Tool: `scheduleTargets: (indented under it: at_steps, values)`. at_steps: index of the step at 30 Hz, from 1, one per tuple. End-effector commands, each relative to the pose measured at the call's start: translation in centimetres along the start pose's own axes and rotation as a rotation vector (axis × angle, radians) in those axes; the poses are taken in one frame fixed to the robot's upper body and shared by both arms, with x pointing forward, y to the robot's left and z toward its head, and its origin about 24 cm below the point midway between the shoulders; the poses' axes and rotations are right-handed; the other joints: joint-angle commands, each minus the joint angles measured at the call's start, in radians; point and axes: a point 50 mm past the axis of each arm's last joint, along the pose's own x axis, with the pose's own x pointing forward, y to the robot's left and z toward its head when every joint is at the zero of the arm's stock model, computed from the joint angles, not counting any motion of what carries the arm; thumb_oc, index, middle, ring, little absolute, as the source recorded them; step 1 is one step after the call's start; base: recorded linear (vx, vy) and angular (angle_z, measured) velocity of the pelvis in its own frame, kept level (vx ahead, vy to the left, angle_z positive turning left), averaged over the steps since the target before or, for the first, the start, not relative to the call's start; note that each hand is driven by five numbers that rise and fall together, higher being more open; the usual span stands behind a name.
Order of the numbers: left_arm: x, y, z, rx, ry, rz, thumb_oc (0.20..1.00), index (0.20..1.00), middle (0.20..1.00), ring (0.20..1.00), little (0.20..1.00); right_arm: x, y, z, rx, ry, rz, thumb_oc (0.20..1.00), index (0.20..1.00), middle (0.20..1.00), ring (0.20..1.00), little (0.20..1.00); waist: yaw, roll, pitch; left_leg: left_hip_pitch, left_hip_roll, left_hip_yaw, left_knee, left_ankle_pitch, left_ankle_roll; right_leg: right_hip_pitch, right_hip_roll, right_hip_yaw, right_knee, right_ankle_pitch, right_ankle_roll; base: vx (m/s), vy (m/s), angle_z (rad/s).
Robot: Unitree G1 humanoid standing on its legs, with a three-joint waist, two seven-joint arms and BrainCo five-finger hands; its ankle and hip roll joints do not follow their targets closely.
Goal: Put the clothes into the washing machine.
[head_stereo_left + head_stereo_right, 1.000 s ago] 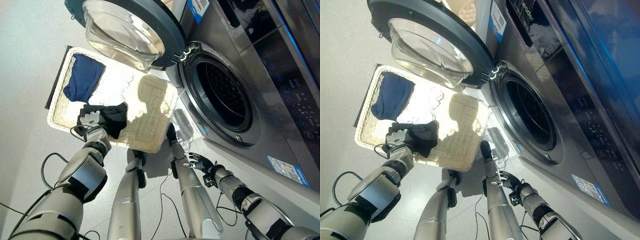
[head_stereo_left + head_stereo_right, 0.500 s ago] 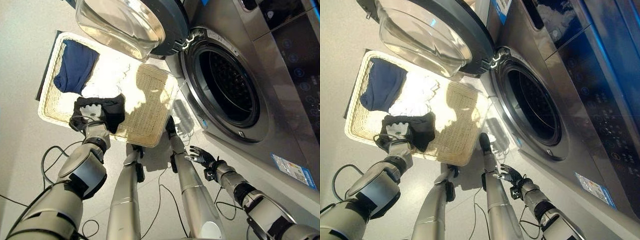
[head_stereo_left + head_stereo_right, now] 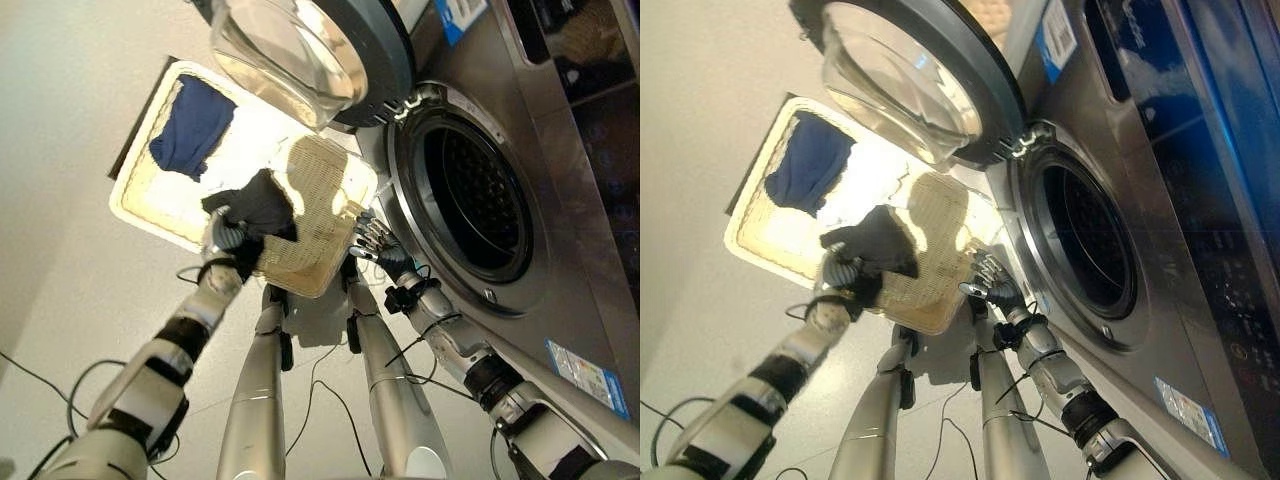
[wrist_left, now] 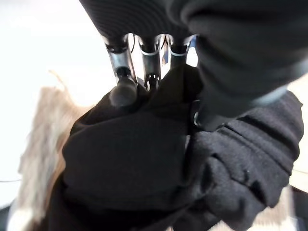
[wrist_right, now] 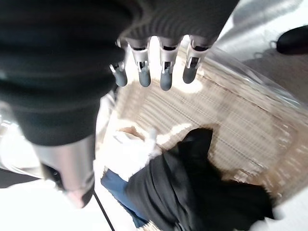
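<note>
Left hand (image 3: 225,238) clutches black garment (image 3: 258,203) over wicker basket (image 3: 318,180); right hand (image 3: 372,240) open; trailing cloth may snag the washer door (image 3: 330,50) at 12 o'clock.

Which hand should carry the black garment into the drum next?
Left. The left hand is already shut on the black garment, lifted over the basket. The right hand is open and empty near the drum opening.

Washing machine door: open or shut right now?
Open. The washing machine door is swung away above the basket, leaving the drum opening exposed.
</note>
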Motion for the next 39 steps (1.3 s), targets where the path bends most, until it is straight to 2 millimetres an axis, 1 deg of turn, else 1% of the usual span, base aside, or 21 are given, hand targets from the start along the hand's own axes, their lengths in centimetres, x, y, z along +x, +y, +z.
scheduleTargets:
  at_steps: [1, 4, 8, 9, 10, 13, 14, 15, 17, 21, 22, 23, 24, 25, 28, 32, 34, 35, 37, 39]
  values:
    - [0.8, 1.2, 2.2, -0.067, -0.108, 0.093, 0.200, 0.200, 0.200, 0.200, 0.200, -1.7, -1.3, 1.2, -0.059, -0.065, -0.026, 1.000, 1.000, 1.000, 1.000, 1.000, -0.011, 0.068, -0.007, -0.013, -0.032, -0.030, -0.072, 0.112, 0.046, 0.060, 0.045, -0.058, -0.065, 0.038, -0.004, 0.00, 0.000, 0.00]
    - [0.1, 1.6, 1.9, -0.059, -0.119, 0.087, 0.200, 0.200, 0.200, 0.200, 0.200, -2.2, -1.7, 2.2, -0.095, -0.114, -0.043, 1.000, 1.000, 1.000, 1.000, 1.000, -0.008, 0.070, -0.007, 0.003, -0.030, -0.035, -0.085, 0.116, 0.046, 0.077, 0.045, -0.063, -0.069, 0.034, -0.004, 0.00, 0.000, 0.00]
    - [-0.4, 1.4, 2.3, -0.037, -0.153, 0.048, 0.200, 0.200, 0.200, 0.200, 0.200, -2.3, -1.7, 3.5, -0.122, -0.174, -0.037, 1.000, 1.000, 1.000, 1.000, 1.000, -0.006, 0.073, -0.007, 0.019, -0.029, -0.038, -0.093, 0.119, 0.046, 0.097, 0.044, -0.067, -0.071, 0.031, -0.004, 0.00, 0.000, 0.00]
    - [-0.7, 1.1, 3.3, -0.066, -0.214, -0.027, 0.200, 0.200, 0.200, 0.200, 0.200, -2.4, -1.4, 4.4, -0.138, -0.219, -0.010, 1.000, 1.000, 1.000, 1.000, 1.000, -0.005, 0.076, -0.007, 0.025, -0.030, -0.038, -0.091, 0.118, 0.047, 0.105, 0.043, -0.068, -0.070, 0.027, -0.004, 0.00, 0.000, 0.00]
    - [-0.7, 1.0, 3.5, -0.069, -0.224, -0.039, 0.200, 0.200, 0.200, 0.200, 0.200, -2.4, -1.3, 4.5, -0.137, -0.222, -0.006, 1.000, 1.000, 1.000, 1.000, 1.000, -0.005, 0.076, -0.007, 0.026, -0.030, -0.038, -0.091, 0.118, 0.047, 0.106, 0.043, -0.068, -0.069, 0.027, -0.004, 0.00, 0.000, 0.00]
    - [-1.9, 0.0, 5.0, -0.134, -0.324, -0.179, 0.200, 0.200, 0.200, 0.200, 0.200, -2.7, -0.5, 5.1, -0.135, -0.243, 0.069, 1.000, 1.000, 1.000, 1.000, 1.000, -0.002, 0.084, -0.007, 0.032, -0.033, -0.040, -0.086, 0.116, 0.049, 0.115, 0.040, -0.070, -0.067, 0.026, -0.003, 0.00, 0.000, 0.00]
    - [-2.3, -0.3, 5.5, -0.158, -0.356, -0.227, 0.200, 0.200, 0.200, 0.200, 0.200, -2.7, -0.1, 5.1, -0.143, -0.239, 0.098, 1.000, 1.000, 1.000, 1.000, 1.000, -0.001, 0.086, -0.007, 0.035, -0.033, -0.040, -0.085, 0.116, 0.049, 0.119, 0.038, -0.072, -0.066, 0.025, -0.002, 0.00, 0.000, 0.00]
    - [-3.3, -1.1, 6.6, -0.217, -0.425, -0.318, 0.200, 0.200, 0.200, 0.200, 0.200, -2.7, 0.8, 5.1, -0.149, -0.224, 0.159, 1.000, 1.000, 1.000, 1.000, 1.000, 0.004, 0.091, -0.007, 0.042, -0.033, -0.040, -0.089, 0.119, 0.051, 0.128, 0.036, -0.075, -0.068, 0.024, -0.002, 0.00, 0.000, 0.00]
    - [-3.9, -1.4, 7.4, -0.263, -0.470, -0.387, 0.200, 0.200, 0.200, 0.200, 0.200, -2.7, 1.5, 4.9, -0.154, -0.211, 0.201, 1.000, 1.000, 1.000, 1.000, 1.000, 0.008, 0.094, -0.007, 0.048, -0.033, -0.041, -0.092, 0.120, 0.051, 0.135, 0.035, -0.077, -0.071, 0.023, -0.001, 0.00, -0.003, 0.02]
    - [-4.6, -1.7, 8.1, -0.291, -0.514, -0.456, 0.200, 0.200, 0.200, 0.200, 0.200, -2.6, 2.0, 4.7, -0.166, -0.192, 0.249, 1.000, 1.000, 1.000, 1.000, 1.000, 0.012, 0.097, -0.007, 0.054, -0.033, -0.042, -0.095, 0.122, 0.051, 0.142, 0.033, -0.080, -0.072, 0.022, 0.000, 0.00, 0.000, 0.00]
    - [-5.2, -2.2, 9.0, -0.320, -0.550, -0.542, 0.200, 0.200, 0.200, 0.200, 0.200, -2.5, 2.7, 4.7, -0.201, -0.175, 0.299, 1.000, 1.000, 1.000, 1.000, 1.000, 0.016, 0.099, -0.007, 0.057, -0.033, -0.044, -0.097, 0.125, 0.050, 0.146, 0.033, -0.082, -0.072, 0.022, 0.000, 0.00, 0.000, 0.00]
    - [-5.9, -2.7, 10.3, -0.355, -0.594, -0.730, 0.200, 0.200, 0.200, 0.200, 0.200, -2.1, 3.3, 4.9, -0.289, -0.162, 0.337, 1.000, 1.000, 1.000, 1.000, 1.000, 0.021, 0.101, -0.007, 0.061, -0.029, -0.045, -0.105, 0.131, 0.049, 0.152, 0.031, -0.087, -0.076, 0.023, 0.001, 0.00, -0.015, 0.04]
    - [-6.0, -2.8, 10.5, -0.360, -0.595, -0.757, 0.200, 0.200, 0.200, 0.200, 0.200, -2.0, 3.4, 4.9, -0.298, -0.158, 0.341, 1.000, 1.000, 1.000, 1.000, 1.000, 0.022, 0.101, -0.007, 0.062, -0.029, -0.044, -0.108, 0.132, 0.049, 0.153, 0.030, -0.088, -0.078, 0.024, 0.002, 0.00, -0.025, 0.07]
    - [-6.3, -2.9, 11.0, -0.366, -0.609, -0.831, 0.200, 0.200, 0.200, 0.200, 0.200, -1.7, 3.4, 4.9, -0.312, -0.142, 0.353, 1.000, 1.000, 1.000, 1.000, 1.000, 0.024, 0.100, -0.007, 0.066, -0.027, -0.043, -0.113, 0.134, 0.048, 0.158, 0.029, -0.090, -0.083, 0.026, 0.002, 0.00, -0.014, 0.11]
    - [-7.0, -3.0, 12.1, -0.402, -0.645, -0.979, 0.200, 0.200, 0.200, 0.200, 0.200, -1.4, 3.5, 4.9, -0.345, -0.112, 0.366, 1.000, 1.000, 1.000, 1.000, 1.000, 0.026, 0.100, -0.007, 0.064, -0.025, -0.039, -0.117, 0.137, 0.046, 0.157, 0.027, -0.094, -0.091, 0.032, 0.004, 0.00, -0.010, 0.11]
    - [-8.2, -3.0, 13.8, -0.457, -0.702, -1.194, 0.200, 0.200, 0.200, 0.200, 0.200, -0.9, 3.4, 4.1, -0.432, -0.040, 0.376, 1.000, 1.000, 1.000, 1.000, 1.000, 0.030, 0.098, -0.007, 0.070, -0.020, -0.035, -0.125, 0.137, 0.044, 0.163, 0.026, -0.098, -0.097, 0.034, 0.004, 0.00, -0.003, 0.01]
    - [-8.4, -3.0, 14.0, -0.459, -0.713, -1.222, 0.200, 0.200, 0.200, 0.200, 0.200, -0.8, 3.3, 3.9, -0.454, -0.026, 0.378, 1.000, 1.000, 1.000, 1.000, 1.000, 0.031, 0.098, -0.007, 0.071, -0.019, -0.035, -0.128, 0.137, 0.043, 0.164, 0.026, -0.098, -0.097, 0.034, 0.004, 0.00, 0.000, 0.00]
    - [-9.0, -3.1, 14.7, -0.474, -0.737, -1.305, 0.200, 0.200, 0.200, 0.200, 0.200, -0.6, 3.2, 3.6, -0.483, -0.002, 0.381, 1.000, 1.000, 1.000, 1.000, 1.000, 0.032, 0.097, -0.007, 0.072, -0.017, -0.035, -0.131, 0.140, 0.043, 0.165, 0.027, -0.098, -0.097, 0.035, 0.002, 0.00, 0.000, 0.00]
    - [-9.3, -3.2, 14.9, -0.482, -0.744, -1.352, 0.200, 0.200, 0.200, 0.200, 0.200, -0.6, 3.2, 3.5, -0.476, 0.007, 0.386, 1.000, 1.000, 1.000, 1.000, 1.000, 0.033, 0.095, -0.007, 0.078, -0.016, -0.035, -0.134, 0.139, 0.042, 0.170, 0.027, -0.098, -0.098, 0.033, 0.002, 0.01, -0.003, 0.02]
    - [-9.6, -3.3, 15.2, -0.483, -0.738, -1.417, 0.200, 0.200, 0.200, 0.200, 0.200, -0.6, 3.3, 3.6, -0.424, 0.012, 0.406, 1.000, 1.000, 1.000, 1.000, 1.000, 0.032, 0.094, -0.007, 0.079, -0.016, -0.034, -0.134, 0.138, 0.042, 0.170, 0.026, -0.098, -0.098, 0.035, 0.002, 0.02, -0.009, 0.05]
